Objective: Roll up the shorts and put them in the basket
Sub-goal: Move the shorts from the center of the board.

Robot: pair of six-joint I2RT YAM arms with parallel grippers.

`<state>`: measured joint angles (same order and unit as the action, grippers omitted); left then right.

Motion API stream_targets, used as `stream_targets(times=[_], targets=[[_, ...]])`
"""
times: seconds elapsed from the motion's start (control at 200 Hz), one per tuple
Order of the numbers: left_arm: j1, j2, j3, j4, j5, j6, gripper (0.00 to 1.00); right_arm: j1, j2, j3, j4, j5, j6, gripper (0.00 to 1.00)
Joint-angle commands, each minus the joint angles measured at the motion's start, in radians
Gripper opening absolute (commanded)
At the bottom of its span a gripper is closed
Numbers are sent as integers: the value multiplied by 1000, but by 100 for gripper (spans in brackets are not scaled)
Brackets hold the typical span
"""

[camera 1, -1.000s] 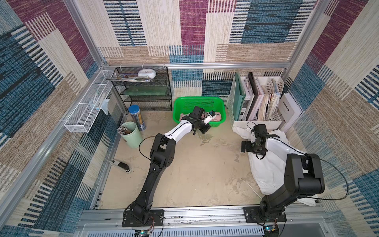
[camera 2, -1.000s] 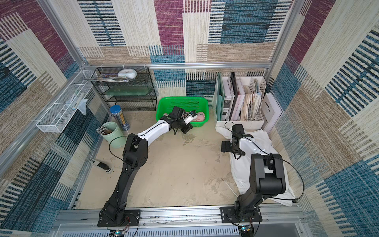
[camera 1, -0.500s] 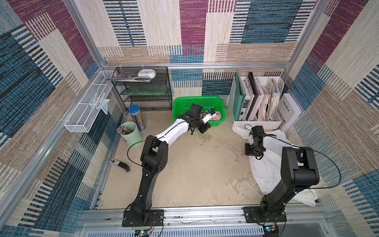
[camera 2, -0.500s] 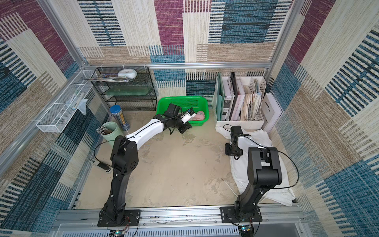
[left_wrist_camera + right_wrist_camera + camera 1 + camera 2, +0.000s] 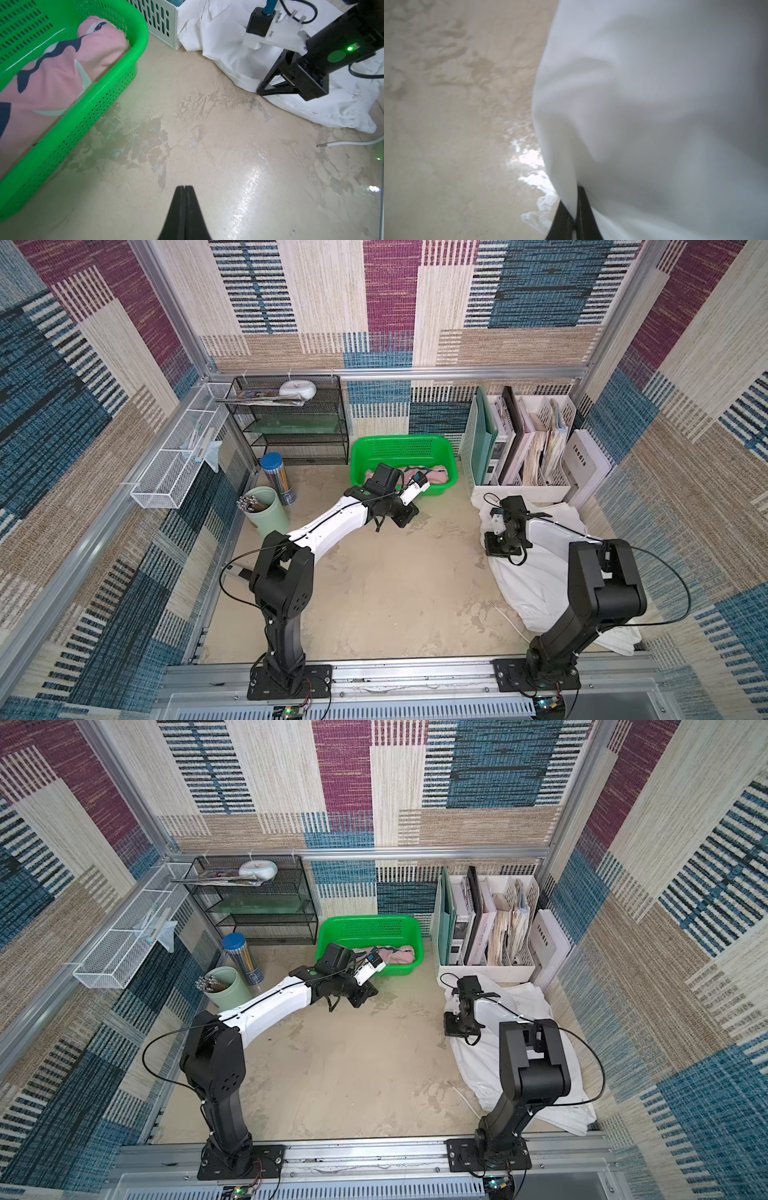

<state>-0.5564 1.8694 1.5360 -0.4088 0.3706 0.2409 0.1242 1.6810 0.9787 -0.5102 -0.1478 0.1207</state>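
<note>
The pink shorts (image 5: 62,68) had a navy and white shark print, and their basket (image 5: 116,87) was bright green. In a top view, the white shorts (image 5: 540,572) at the right were plain.

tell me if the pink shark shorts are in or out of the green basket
In. The pink shark-print shorts lie bunched inside the green basket.

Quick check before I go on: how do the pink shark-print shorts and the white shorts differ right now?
The pink shorts carry a shark print; the white shorts are plain. The pink shorts sit bundled inside the green basket; the white shorts lie spread and crumpled on the table. The right gripper is pinching the white shorts' edge; nothing holds the pink shorts. Both are soft cloth.
</note>
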Motion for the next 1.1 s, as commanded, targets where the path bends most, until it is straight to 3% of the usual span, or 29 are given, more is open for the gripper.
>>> stream_targets(times=[0.0, 0.27, 0.466, 0.691, 0.841, 0.926, 0.976, 0.991, 1.006, 1.016, 1.092], targets=[[0, -62, -46, -6, -33, -44, 0, 74, -7, 3, -1, -109, 34, 0], [0, -239, -171, -50, -156, -86, 0, 351, 70, 51, 76, -183, 137, 0], [3, -344, -220, -112, -193, -157, 0, 502, 199, 215, 80, -221, 152, 0], [9, -491, -332, -116, -307, -170, 0, 621, 351, 419, 51, -255, 146, 0], [19, -565, -397, -95, -361, -183, 0, 634, 353, 435, 69, -259, 154, 1], [20, -584, -423, -91, -371, -192, 0, 633, 304, 422, 77, -204, 135, 20], [20, -589, -431, -90, -368, -193, 0, 632, 265, 411, 76, -151, 120, 41], [20, -589, -434, -90, -364, -193, 0, 632, 255, 408, 75, -130, 117, 52], [20, -590, -435, -89, -359, -193, 0, 632, 242, 406, 71, -110, 112, 89], [19, -591, -436, -88, -357, -193, 0, 631, 234, 404, 69, -95, 109, 98], [19, -589, -437, -82, -338, -195, 0, 621, 186, 395, 47, -19, 88, 99]])
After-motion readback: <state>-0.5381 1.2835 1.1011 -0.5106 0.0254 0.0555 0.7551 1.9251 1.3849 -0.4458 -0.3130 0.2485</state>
